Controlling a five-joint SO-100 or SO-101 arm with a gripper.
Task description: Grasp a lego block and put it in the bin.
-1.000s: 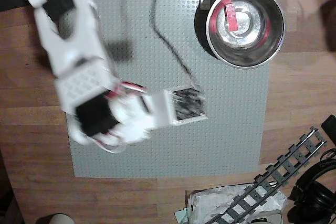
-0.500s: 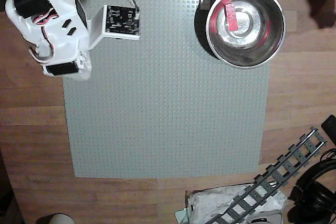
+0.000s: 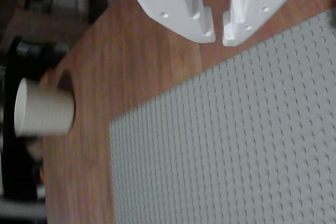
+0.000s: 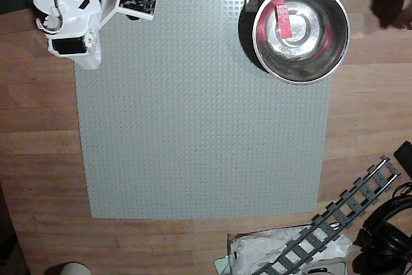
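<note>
The red lego block (image 4: 282, 20) lies inside the shiny steel bowl, the bin (image 4: 329, 46), at the top right of the overhead view. It rests on the left of the bowl's flat bottom, and its red colour reflects in the wall. My gripper (image 4: 89, 61) is at the top left of that view, over the corner of the grey baseplate (image 4: 193, 107), far from the bowl. In the wrist view my white gripper (image 3: 218, 35) enters from the top with only a narrow gap between the tips and nothing held. Block and bowl are out of the wrist view.
The grey baseplate (image 3: 236, 140) covers most of the wooden table. A paper cup (image 3: 44, 107) stands near the table edge beyond the plate. In the overhead view a grey toy track (image 4: 335, 223), a plastic bag (image 4: 270, 249) and black headphones (image 4: 386, 223) lie at the bottom right.
</note>
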